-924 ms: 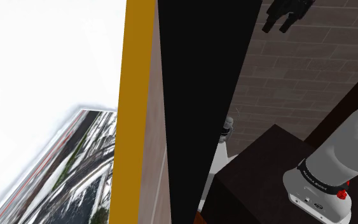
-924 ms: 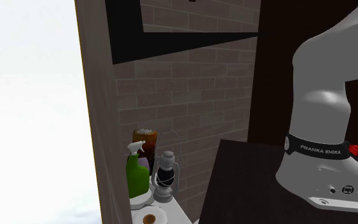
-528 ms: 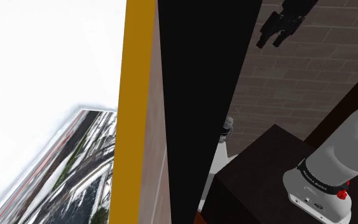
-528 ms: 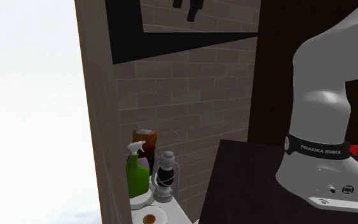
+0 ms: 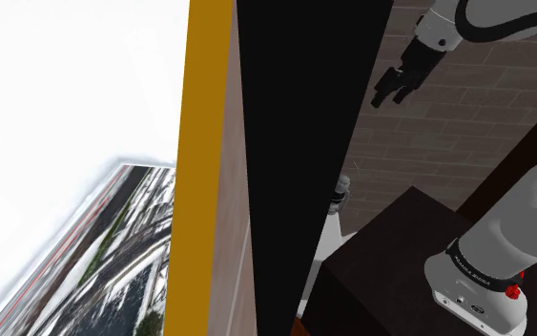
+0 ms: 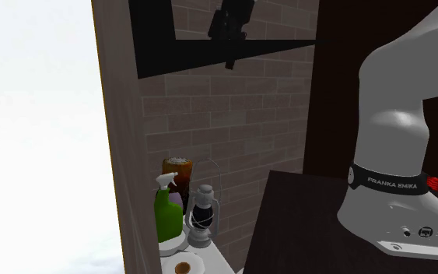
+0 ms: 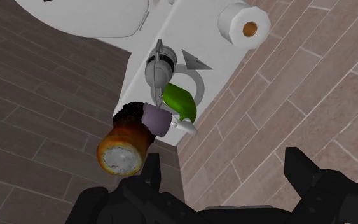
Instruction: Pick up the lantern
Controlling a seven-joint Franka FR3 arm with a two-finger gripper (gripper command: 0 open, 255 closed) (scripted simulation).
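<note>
The lantern (image 6: 201,213) is small and grey, with a glass globe and a wire handle. It stands on a white counter (image 6: 206,263) against the brick wall. From above, the lantern (image 7: 158,66) lies well ahead of the fingers. In the shoulder view only a sliver of the lantern (image 5: 340,190) peeks past a black area. My black gripper (image 6: 229,56) hangs high above it near the wall. The gripper (image 5: 388,94) is open, and the gripper (image 7: 225,178) holds nothing between its fingers.
A green spray bottle (image 6: 166,212) and a brown jar (image 6: 176,170) crowd the lantern on the side toward the wooden panel (image 6: 124,156). A paper roll (image 7: 244,22) lies on the counter past the lantern. My dark stand (image 6: 303,226) borders the counter's other side.
The gripper has come down from the top edge in both exterior views, shifting left in the shoulder view, with more of the white arm now showing. The lantern has not moved.
</note>
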